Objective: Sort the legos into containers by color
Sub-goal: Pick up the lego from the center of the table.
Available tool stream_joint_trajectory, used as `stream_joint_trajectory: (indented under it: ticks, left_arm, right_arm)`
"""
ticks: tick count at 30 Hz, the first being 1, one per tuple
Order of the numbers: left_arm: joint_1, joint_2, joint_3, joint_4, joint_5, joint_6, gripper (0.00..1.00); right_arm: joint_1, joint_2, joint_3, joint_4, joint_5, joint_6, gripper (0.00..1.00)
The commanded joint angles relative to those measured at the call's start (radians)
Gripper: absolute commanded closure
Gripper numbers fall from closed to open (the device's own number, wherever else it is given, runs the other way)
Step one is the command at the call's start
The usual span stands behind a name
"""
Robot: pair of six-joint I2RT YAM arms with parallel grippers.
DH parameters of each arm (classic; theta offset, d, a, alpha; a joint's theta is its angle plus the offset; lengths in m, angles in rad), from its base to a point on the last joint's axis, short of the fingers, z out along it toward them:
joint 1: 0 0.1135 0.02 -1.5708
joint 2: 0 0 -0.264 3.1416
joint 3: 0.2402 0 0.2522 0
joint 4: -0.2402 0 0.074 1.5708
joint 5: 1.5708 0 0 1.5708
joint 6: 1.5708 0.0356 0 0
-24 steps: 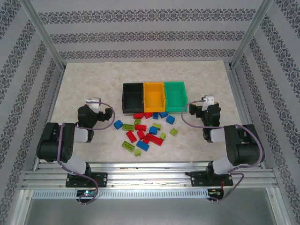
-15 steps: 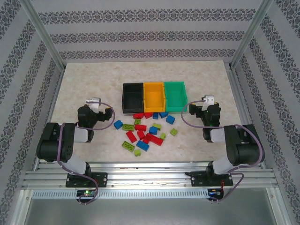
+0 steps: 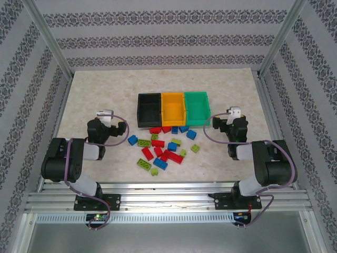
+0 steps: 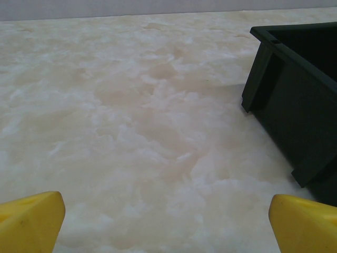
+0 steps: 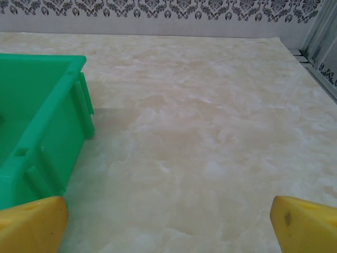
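At the near edge of the desk both arms sat folded, their wrists aimed toward the far side. The left fingers were spread wide with nothing between them, low over bare desk, with the black bin ahead to their right. The right fingers were likewise apart and empty, with the green bin ahead to their left.

Between the two arms the legos lay loose on the desk in a scattered patch, red, blue and lime mixed, with no shared direction. At its near-left corner a lime brick lay with its long axis slanting from far-left to near-right. A long red brick in the middle slanted the same way. A blue brick sat apart at the left edge of the patch. The farthest bricks, red and blue, lay in a line just beside the near walls of the bins.

Beyond them the black bin, the yellow-orange bin and the green bin stood side by side in a left-to-right row, walls touching. Their tops were open, each long axis ran near to far, and no brick was visible inside.

Compared with the earlier frames, nothing had moved: the arms held the same pose and every brick lay where it had been.
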Motion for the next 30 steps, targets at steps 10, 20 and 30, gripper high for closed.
stream_joint_trajectory:
  ticks: [10, 20, 30]
  left_arm:
    - [0.007, 0.011, 0.001, 0.052, 0.013, 0.004, 0.01]
    - [0.008, 0.003, -0.008, 0.067, -0.02, -0.009, 0.01]
    - [0.005, -0.223, -0.029, -0.092, -0.107, -0.039, 0.01]
  right_arm:
    - [0.005, 0.01, 0.021, 0.035, -0.001, 0.012, 0.02]
    - [0.013, 0.008, 0.011, 0.051, 0.021, 0.009, 0.02]
    - [0.023, -0.27, -0.079, -0.045, 0.108, 0.037, 0.02]
